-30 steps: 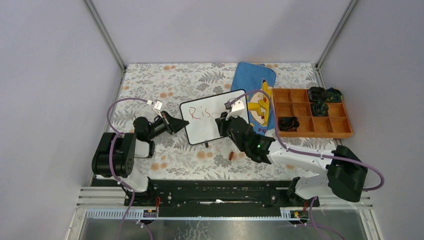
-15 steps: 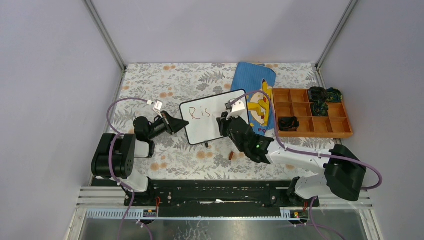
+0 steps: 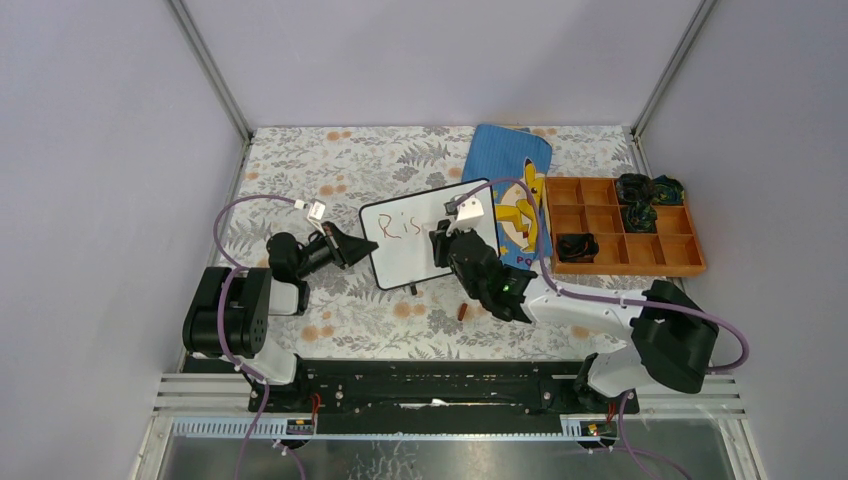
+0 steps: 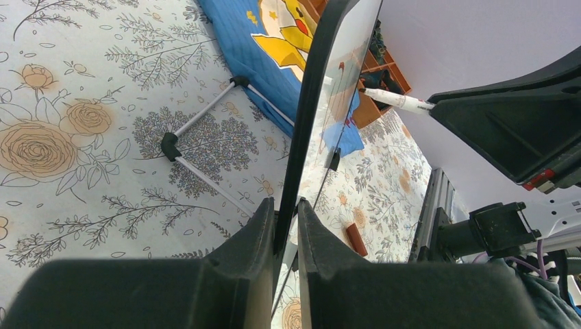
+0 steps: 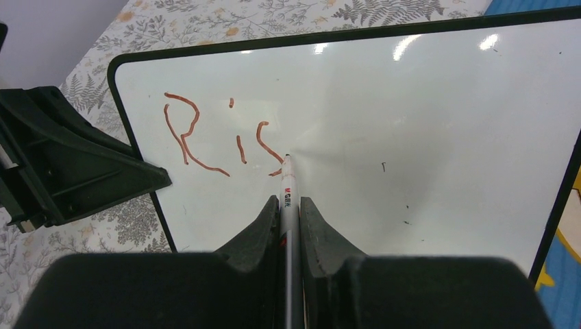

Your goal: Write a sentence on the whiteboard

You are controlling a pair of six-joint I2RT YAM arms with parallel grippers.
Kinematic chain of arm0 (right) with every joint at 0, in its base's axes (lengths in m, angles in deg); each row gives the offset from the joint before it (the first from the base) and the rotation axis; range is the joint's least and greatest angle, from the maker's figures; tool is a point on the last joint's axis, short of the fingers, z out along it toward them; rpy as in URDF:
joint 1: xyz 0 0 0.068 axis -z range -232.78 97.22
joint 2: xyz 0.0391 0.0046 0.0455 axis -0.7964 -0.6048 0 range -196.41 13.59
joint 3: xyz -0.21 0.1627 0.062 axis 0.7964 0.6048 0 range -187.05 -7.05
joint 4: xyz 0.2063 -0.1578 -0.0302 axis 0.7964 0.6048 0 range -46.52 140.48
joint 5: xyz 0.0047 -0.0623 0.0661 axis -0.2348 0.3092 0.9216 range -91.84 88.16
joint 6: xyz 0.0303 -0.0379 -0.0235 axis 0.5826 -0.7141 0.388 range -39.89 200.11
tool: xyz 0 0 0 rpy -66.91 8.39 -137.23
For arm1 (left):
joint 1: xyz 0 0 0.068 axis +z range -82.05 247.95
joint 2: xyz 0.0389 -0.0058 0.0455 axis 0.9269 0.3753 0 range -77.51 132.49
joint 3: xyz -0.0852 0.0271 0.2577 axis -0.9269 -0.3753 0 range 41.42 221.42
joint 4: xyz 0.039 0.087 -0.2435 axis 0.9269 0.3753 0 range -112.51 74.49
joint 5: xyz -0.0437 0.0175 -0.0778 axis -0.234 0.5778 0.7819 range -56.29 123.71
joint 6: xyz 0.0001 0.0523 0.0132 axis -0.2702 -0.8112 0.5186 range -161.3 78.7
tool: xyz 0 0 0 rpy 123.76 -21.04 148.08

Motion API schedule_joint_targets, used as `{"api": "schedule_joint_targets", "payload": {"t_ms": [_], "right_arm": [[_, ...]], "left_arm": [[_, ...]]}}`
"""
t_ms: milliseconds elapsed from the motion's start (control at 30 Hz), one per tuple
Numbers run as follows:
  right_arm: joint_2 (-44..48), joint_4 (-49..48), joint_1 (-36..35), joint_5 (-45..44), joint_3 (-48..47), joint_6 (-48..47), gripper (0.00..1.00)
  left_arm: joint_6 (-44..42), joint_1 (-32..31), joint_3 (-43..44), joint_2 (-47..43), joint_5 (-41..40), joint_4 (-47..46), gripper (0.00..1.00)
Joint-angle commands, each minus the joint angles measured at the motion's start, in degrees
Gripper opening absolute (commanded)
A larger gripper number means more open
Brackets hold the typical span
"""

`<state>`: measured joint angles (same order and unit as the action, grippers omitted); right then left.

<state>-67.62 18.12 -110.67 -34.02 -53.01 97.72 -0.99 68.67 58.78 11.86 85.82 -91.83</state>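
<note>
The whiteboard (image 5: 425, 116) carries "Ris" in red strokes near its left end. Small red print on the marker (image 5: 287, 179) is too fine to read. The whiteboard stands propped on its feet near the table's middle, long axis running left to right, face tipped toward the near edge, its right end overlapping a blue Pikachu pouch (image 3: 510, 180). The left gripper (image 4: 286, 212) clamps its left edge. The right gripper (image 5: 288, 205) pinches the marker, tip at the "s". A floral cloth (image 3: 380, 160) covers the table, a wooden tray (image 3: 600, 215) sits by the right edge, and the walls (image 3: 440, 60) are pale.
</note>
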Motion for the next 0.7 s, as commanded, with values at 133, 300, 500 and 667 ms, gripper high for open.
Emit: {"api": "schedule_joint_targets", "payload": {"t_ms": [133, 300, 500, 667], "right_arm": [[-2.3, -3.7, 1.6, -3.2, -3.1, -0.5, 0.0], [-2.3, -3.2, 2.2, -4.4, -2.3, 0.1, 0.0], [-1.6, -3.2, 2.6, -6.3, -2.1, 0.0, 0.0], [-1.7, -3.5, 2.7, -6.3, -2.8, -0.7, 0.0]], "left_arm": [[-2.0, -0.5, 0.9, -0.2, -1.1, 3.7, 0.0], [-2.3, -0.5, 0.8, -0.2, -1.1, 4.1, 0.0], [-2.4, -0.5, 0.9, -0.1, -1.1, 4.3, 0.0], [-2.5, -0.5, 0.9, -0.2, -1.1, 4.4, 0.0]]}}
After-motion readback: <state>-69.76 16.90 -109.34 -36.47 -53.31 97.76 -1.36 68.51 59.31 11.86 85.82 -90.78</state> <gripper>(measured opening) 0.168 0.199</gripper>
